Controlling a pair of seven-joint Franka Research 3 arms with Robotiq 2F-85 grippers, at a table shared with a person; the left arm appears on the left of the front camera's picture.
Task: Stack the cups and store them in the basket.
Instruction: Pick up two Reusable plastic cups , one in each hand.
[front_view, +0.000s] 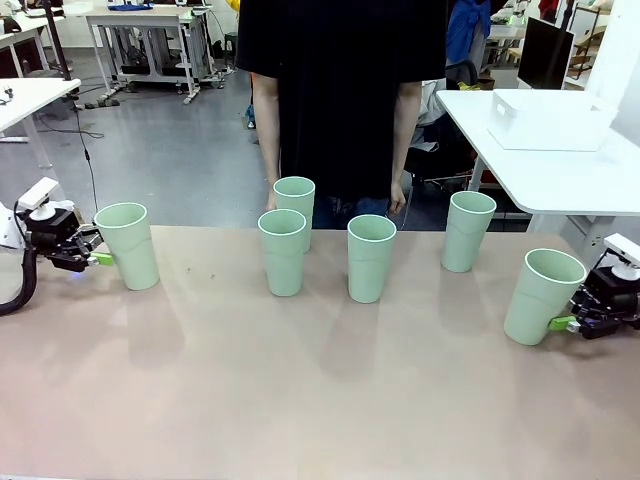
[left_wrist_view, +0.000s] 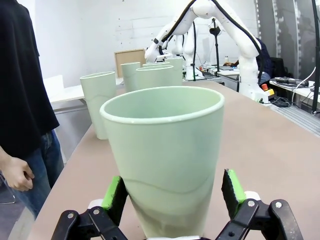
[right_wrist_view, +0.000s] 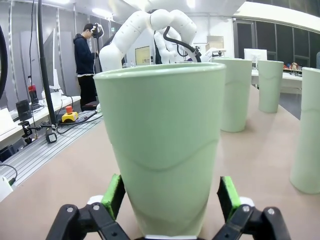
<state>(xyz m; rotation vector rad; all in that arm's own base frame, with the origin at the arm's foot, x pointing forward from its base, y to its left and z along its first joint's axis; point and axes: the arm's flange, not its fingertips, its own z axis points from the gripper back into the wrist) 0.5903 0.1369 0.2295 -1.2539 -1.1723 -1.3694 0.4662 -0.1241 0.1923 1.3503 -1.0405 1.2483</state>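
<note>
Currently: six cups (front_view: 371, 257) upright on tabletop (front_view: 300, 400), basket (front_view: 550, 120) off on side table (front_view: 560, 180) at 2 o'clock | we judge cups light, stiff, slick; taper favours a low, firm hold | left fingers (left_wrist_view: 114, 196) apart, straddling 9 o'clock cup (front_view: 127, 245) near base, unclamped | right fingers (right_wrist_view: 227, 196) same at 3 o'clock cup (front_view: 541, 295).

six cups (front_view: 371, 258) stand spread across the table (front_view: 300, 410).

Cannot see lower half of rear cup (front_view: 295, 192), hidden behind front cup (front_view: 282, 252). Cannot see person (front_view: 340, 90) above the chest, cut by top edge.
</note>
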